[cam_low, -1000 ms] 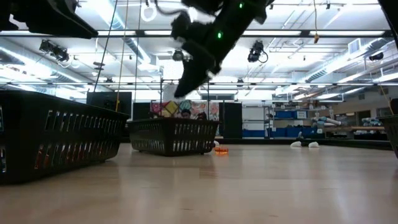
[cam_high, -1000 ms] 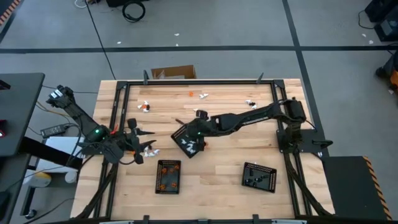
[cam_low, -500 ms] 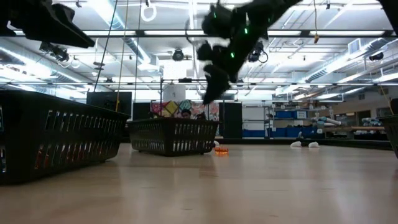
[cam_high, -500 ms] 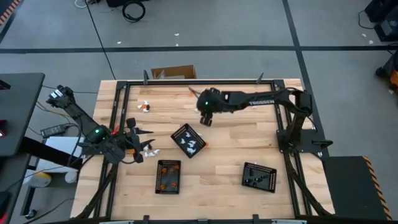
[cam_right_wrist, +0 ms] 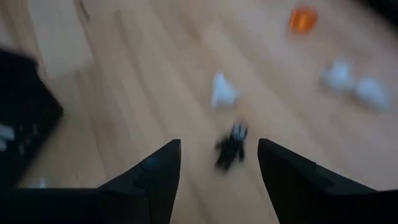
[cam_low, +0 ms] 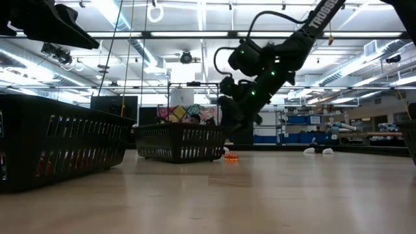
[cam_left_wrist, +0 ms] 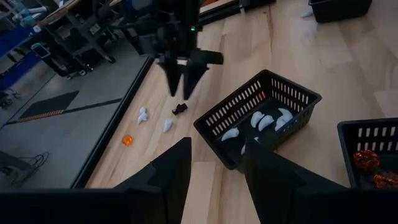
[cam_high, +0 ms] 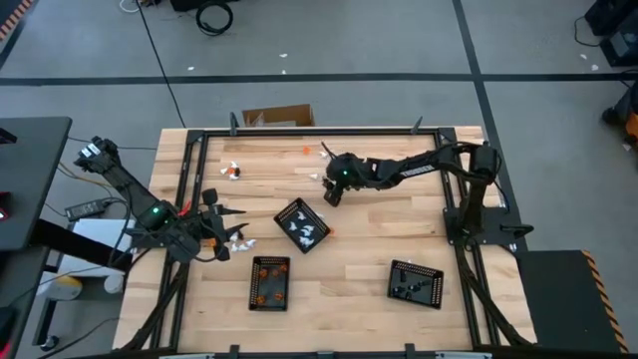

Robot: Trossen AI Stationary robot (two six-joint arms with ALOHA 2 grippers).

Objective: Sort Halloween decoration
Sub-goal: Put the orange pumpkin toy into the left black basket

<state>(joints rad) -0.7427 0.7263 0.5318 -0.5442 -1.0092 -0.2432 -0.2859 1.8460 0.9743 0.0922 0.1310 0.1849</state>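
Right gripper (cam_right_wrist: 217,163) jaws wide, empty, just above black toy piece (cam_right_wrist: 231,148) on worktop (cam_right_wrist: 155,81) (white piece (cam_right_wrist: 222,90) beyond). Likely light, rigid, skittish; pinch its midbody. Left gripper (cam_left_wrist: 216,163) parked, jaws parted.

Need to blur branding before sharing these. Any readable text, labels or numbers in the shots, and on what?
"TROSSEN" reads in white letters along the right arm's link in the low view.
In the high view the same white lettering on the right arm is too small to read.
The colourful panel behind the middle tray is too blurred to read.
Nothing else is legible.
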